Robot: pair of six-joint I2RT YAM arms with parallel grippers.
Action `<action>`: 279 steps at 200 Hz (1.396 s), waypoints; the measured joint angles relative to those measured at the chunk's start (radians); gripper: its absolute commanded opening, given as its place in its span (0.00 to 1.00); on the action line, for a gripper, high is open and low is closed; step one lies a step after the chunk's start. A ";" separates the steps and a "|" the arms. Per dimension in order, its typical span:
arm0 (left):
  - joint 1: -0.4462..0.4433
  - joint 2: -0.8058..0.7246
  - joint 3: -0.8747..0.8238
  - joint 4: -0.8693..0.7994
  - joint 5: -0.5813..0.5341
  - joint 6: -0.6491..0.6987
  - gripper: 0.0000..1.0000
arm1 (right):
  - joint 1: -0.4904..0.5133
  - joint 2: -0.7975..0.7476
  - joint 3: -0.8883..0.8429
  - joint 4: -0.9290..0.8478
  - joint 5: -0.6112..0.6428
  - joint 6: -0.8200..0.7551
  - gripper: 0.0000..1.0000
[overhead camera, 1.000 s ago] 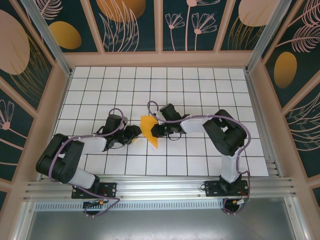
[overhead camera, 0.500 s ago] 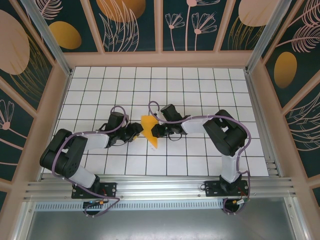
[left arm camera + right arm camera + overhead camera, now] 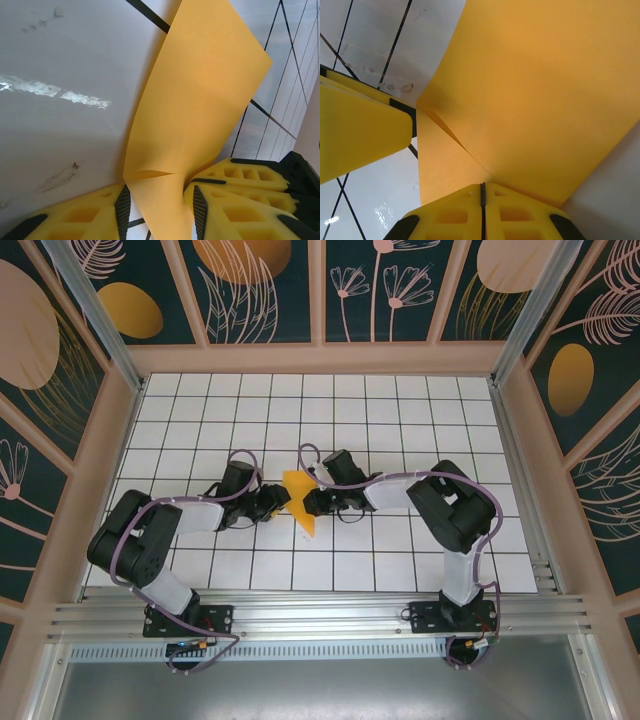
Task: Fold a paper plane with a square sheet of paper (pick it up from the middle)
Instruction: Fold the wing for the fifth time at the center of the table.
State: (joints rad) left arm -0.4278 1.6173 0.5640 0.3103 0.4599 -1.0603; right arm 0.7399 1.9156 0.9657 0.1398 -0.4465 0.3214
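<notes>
Mid-fold, by my judgement: the paper (image 3: 298, 502) stood partly raised at mid bench (image 3: 400, 410). The right end effector (image 3: 481, 189) was pinched shut on it; the left end effector (image 3: 160, 210) straddled a creased corner, jaws narrowly apart. Next, the left would need to close and press. Wrist views revealed crease and jaws; from above these were too small

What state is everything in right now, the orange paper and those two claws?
sheet of paper: creased and bent, not lying flat, caught between the two claws.
right claw: shut, pinching the paper's edge.
left claw: jaws apart, with the paper running between them but not clamped.
</notes>
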 measured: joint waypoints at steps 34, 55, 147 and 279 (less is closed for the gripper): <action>-0.006 0.003 0.001 0.002 0.004 -0.012 0.29 | -0.001 -0.003 -0.008 0.011 0.000 0.000 0.08; -0.006 0.004 0.001 0.011 0.004 -0.018 0.27 | -0.003 -0.009 -0.016 0.017 0.001 0.000 0.09; -0.006 0.052 0.042 0.030 -0.002 -0.005 0.05 | -0.010 -0.017 -0.044 0.053 0.000 -0.009 0.09; -0.013 0.001 0.074 -0.056 -0.093 0.016 0.00 | 0.071 -0.425 -0.240 0.187 0.400 -0.048 0.48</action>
State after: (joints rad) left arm -0.4408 1.6184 0.6380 0.2546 0.3672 -1.0443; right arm 0.8112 1.4906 0.7258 0.3267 -0.0467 0.2737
